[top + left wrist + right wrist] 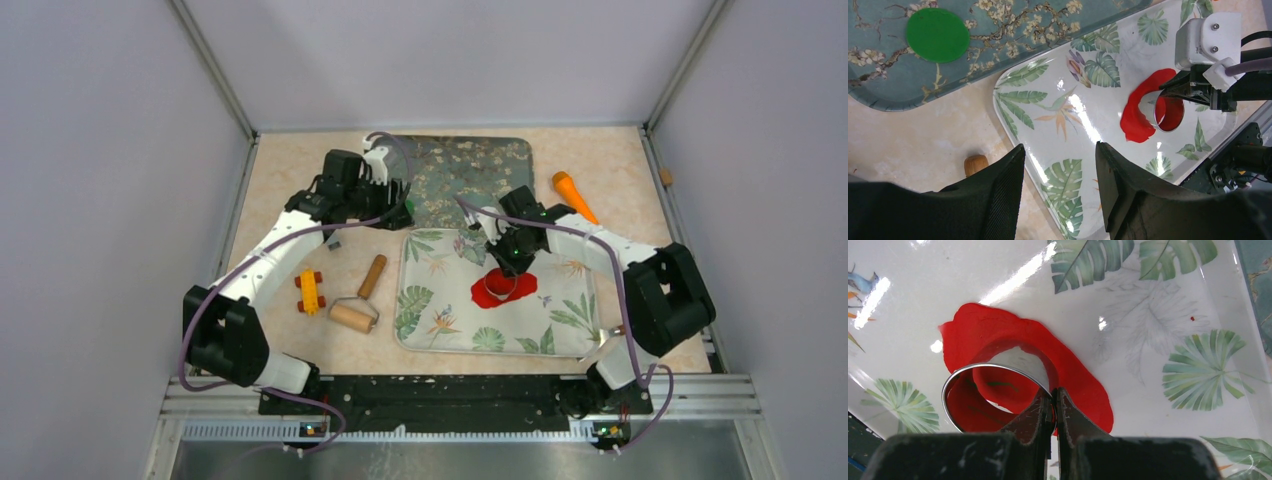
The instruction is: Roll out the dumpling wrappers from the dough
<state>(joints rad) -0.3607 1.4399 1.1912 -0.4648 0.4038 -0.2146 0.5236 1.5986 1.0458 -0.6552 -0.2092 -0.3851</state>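
Base: Item one — right gripper (1054, 392)?

Me: I read its jaws pinched together on the wall of the metal ring cutter (1020, 362). The cutter stands in the red dough sheet (1078, 375), with red clay inside the ring; I cannot tell if that is a cut wrapper. All of it sits on the leaf tray (1148, 300).

Base: Item two, left gripper (1060, 147)?

Me: Jaws apart, nothing between them, above the leaf tray's corner.

Base: Wrappers?

Me: One green wrapper (938, 35) — flat on the blossom tray (1013, 30). On the table (290, 170) I list the rolling pin (352, 317), a yellow toy car (309, 291) and an orange carrot-shaped piece (573, 194).
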